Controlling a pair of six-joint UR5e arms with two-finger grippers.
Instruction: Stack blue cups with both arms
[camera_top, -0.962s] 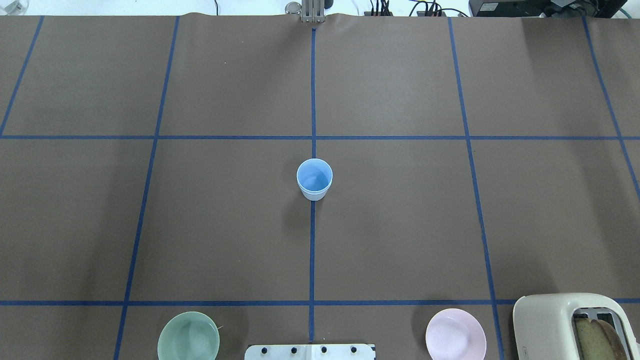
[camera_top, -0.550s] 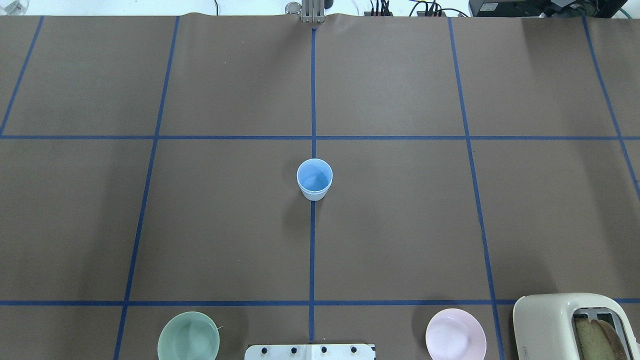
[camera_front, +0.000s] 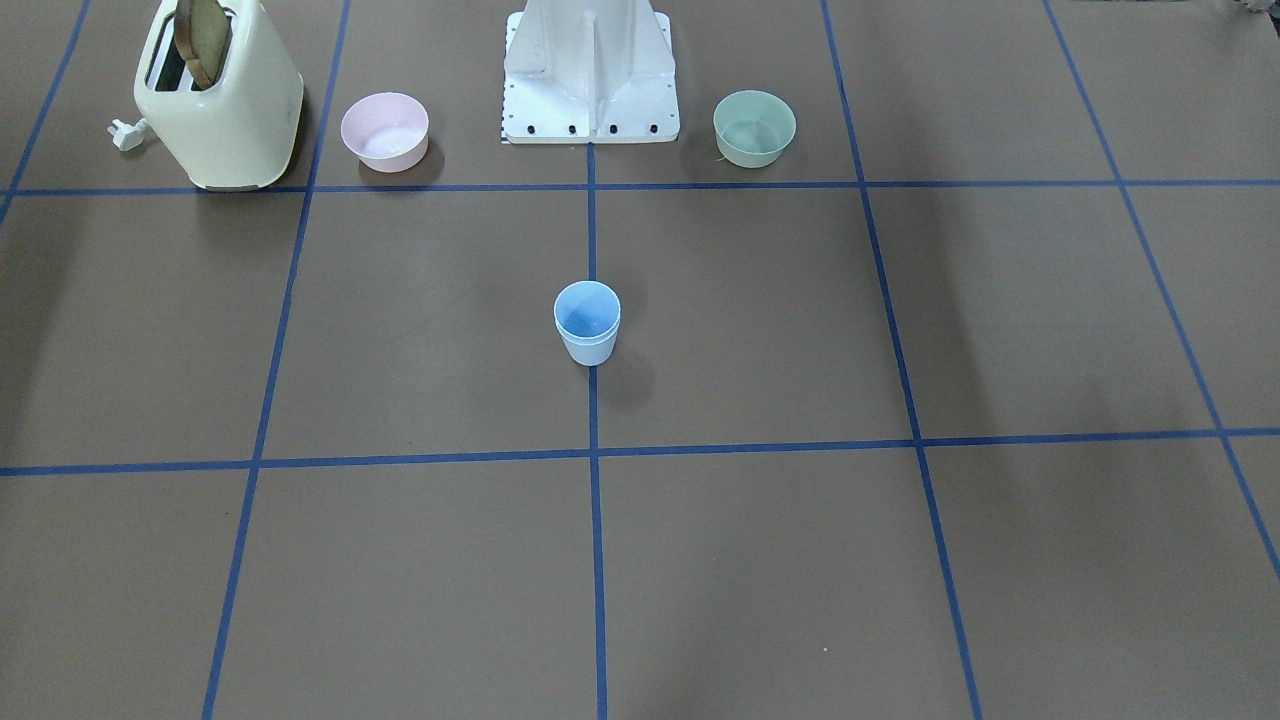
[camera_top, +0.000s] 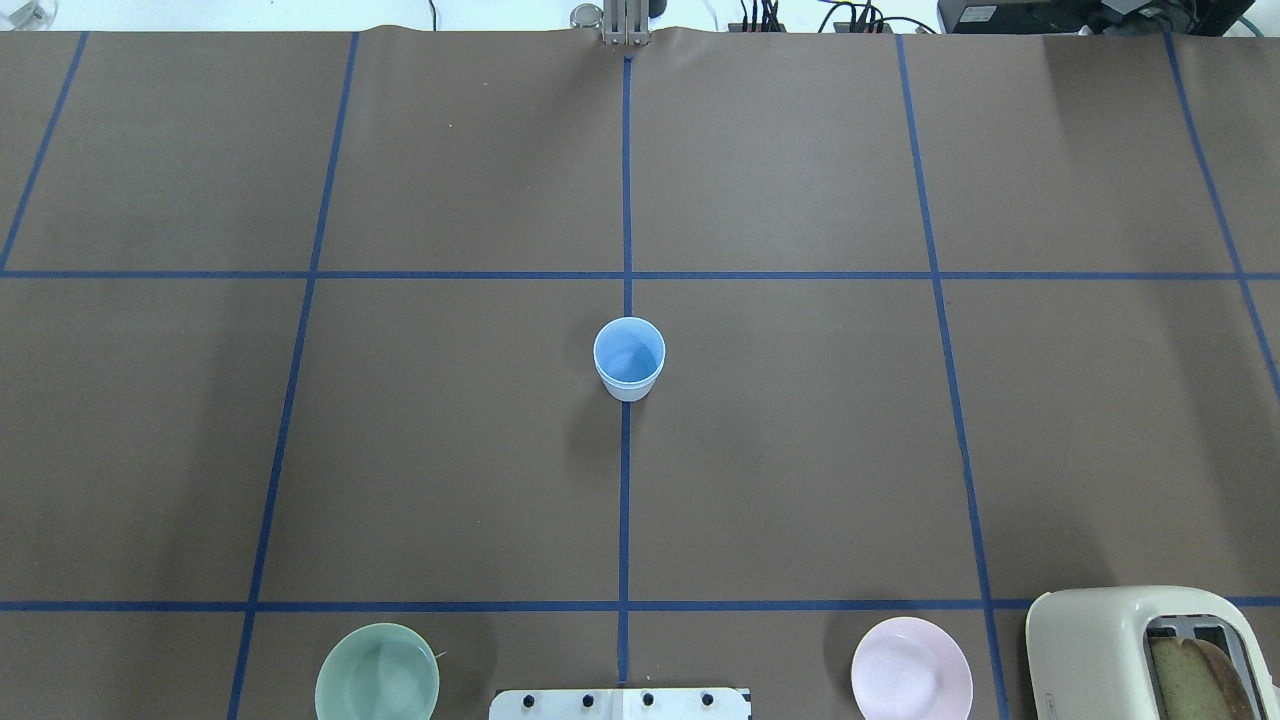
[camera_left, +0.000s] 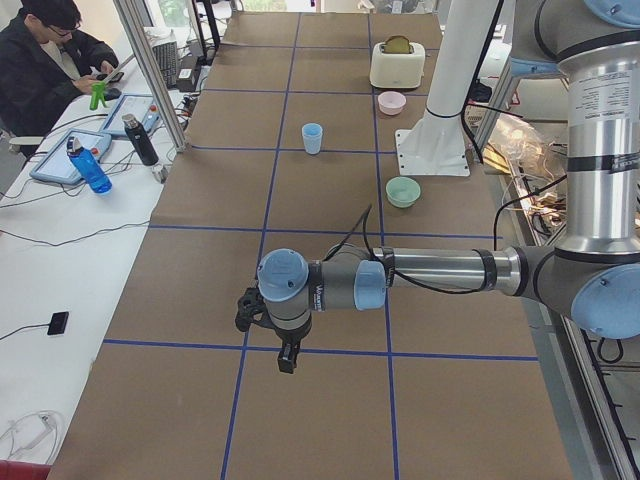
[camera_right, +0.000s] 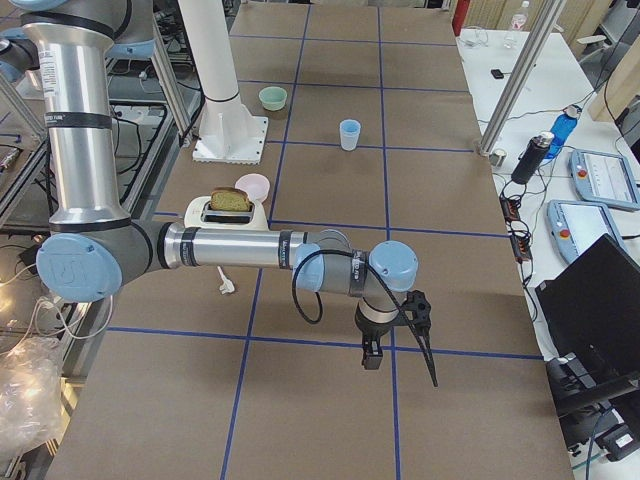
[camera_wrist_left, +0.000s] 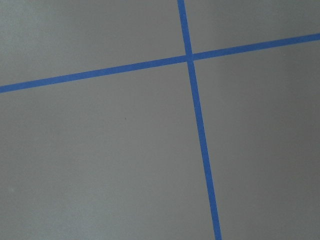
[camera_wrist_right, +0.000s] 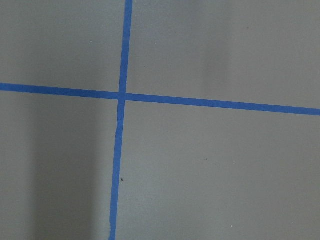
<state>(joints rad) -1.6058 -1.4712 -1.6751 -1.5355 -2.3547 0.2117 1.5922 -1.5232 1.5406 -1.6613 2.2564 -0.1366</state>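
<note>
Left pincer (camera_left: 284, 356) hovers well apart from 2 nested blue cups (camera_front: 587, 323).

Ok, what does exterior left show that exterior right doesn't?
Only exterior left: the left arm stretched low over the table, the left gripper (open or shut: cannot tell) and a seated operator at the side desk. Only exterior right: the right arm, the right gripper (likewise cannot tell) and a black laptop. Both: the blue cups standing as one nested stack, the green bowl, the pink bowl, the toaster holding bread, the white pedestal and the blue bottle.
</note>
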